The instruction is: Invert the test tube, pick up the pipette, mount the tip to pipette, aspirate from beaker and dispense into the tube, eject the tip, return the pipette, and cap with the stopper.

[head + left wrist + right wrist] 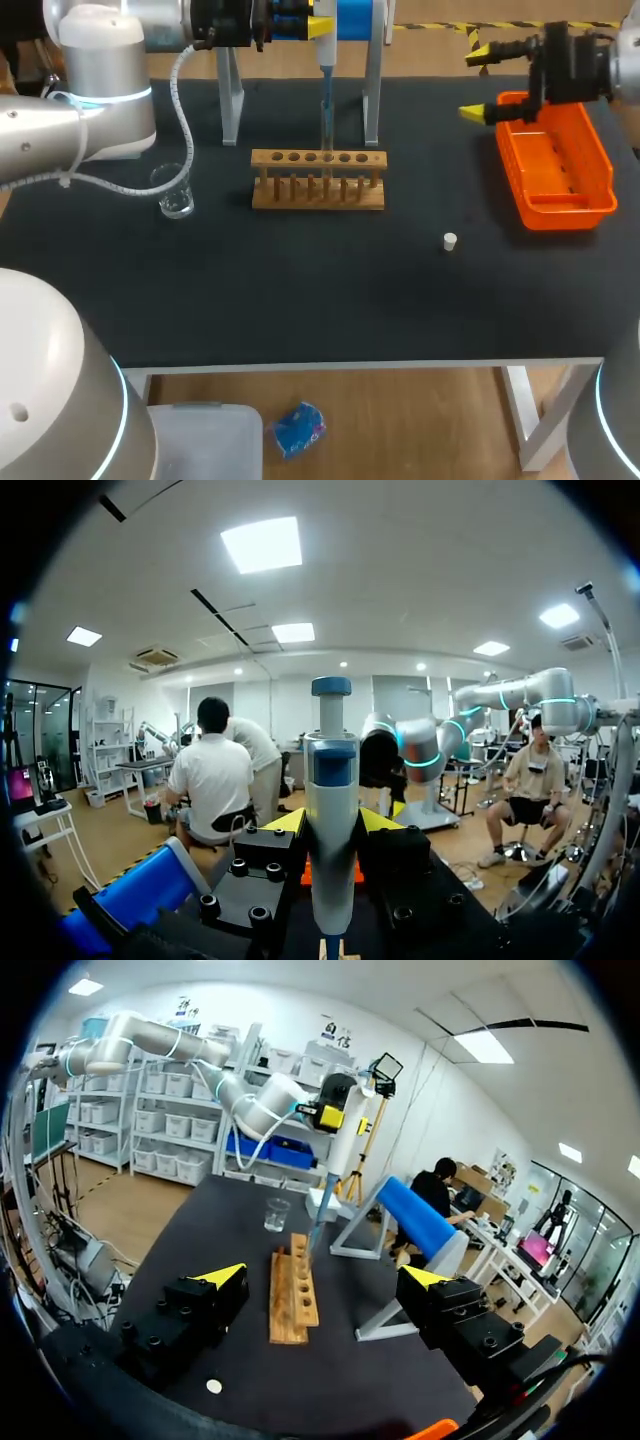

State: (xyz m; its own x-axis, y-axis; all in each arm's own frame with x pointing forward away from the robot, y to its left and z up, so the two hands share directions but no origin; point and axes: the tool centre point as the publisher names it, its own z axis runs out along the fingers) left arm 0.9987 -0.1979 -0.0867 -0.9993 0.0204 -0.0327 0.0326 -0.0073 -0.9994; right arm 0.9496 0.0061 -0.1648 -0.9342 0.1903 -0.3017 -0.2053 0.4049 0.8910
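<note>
White stopper lies on black table near wooden rack; left jaws pinch pipette, right jaws spread.

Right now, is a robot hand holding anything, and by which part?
The left gripper holds the pipette by its body, just below the blue band. The right gripper is open and holds nothing.

table: matte black; rack: pale brown wood, dark holes; beaker: clear, colourless; bin: bright orange; stopper: white; pipette: white body, blue bands, blue cap; left gripper, right gripper: black blocks, yellow tips; left arm, right arm: silver-grey, glowing cyan rings.
</note>
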